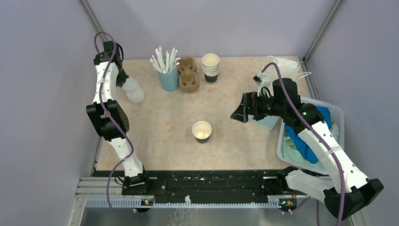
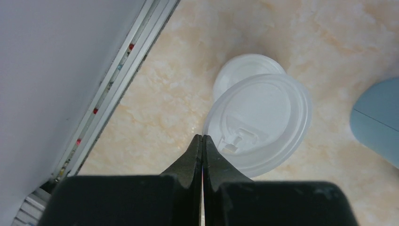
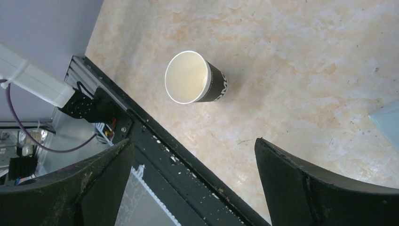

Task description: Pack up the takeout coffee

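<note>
Now the open brown cup (image 1: 202, 132), cream inside, stands just in front of the middle of the marbled desk (image 1: 155, 141) between grey walls (image 1: 42, 94), left gripper (image 2: 202, 141) pressed together at a white lid (image 2: 263, 117), right gripper (image 3: 193, 143) spread.

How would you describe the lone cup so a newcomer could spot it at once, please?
Start at the beige table. Near its middle sits a dark brown paper cup, cream inside. Unlike the stacked cups at the back, it stands alone.
</note>
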